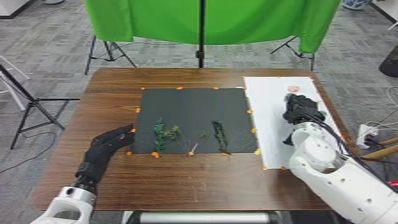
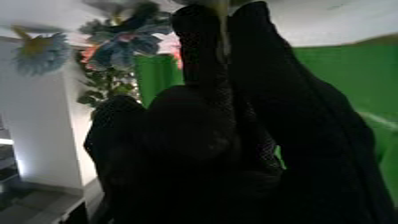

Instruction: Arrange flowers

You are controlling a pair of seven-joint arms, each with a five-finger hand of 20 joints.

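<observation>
While right hand point(image 1: 304, 107) is over white sheet point(image 1: 268, 107), stem point(image 2: 223, 21) seemingly between fingers point(image 2: 258, 45).

A green cloth point(image 1: 240, 22) hangs beyond the far edge of the brown wooden table point(image 1: 204, 187), behind a black pole point(image 1: 202, 35). Off the left edge, a black stand point(image 1: 34, 103) is on grey patterned floor point(image 1: 160, 50). The right wrist view shows a pale wall point(image 2: 40, 100) and a bright light point(image 2: 7, 142).
</observation>
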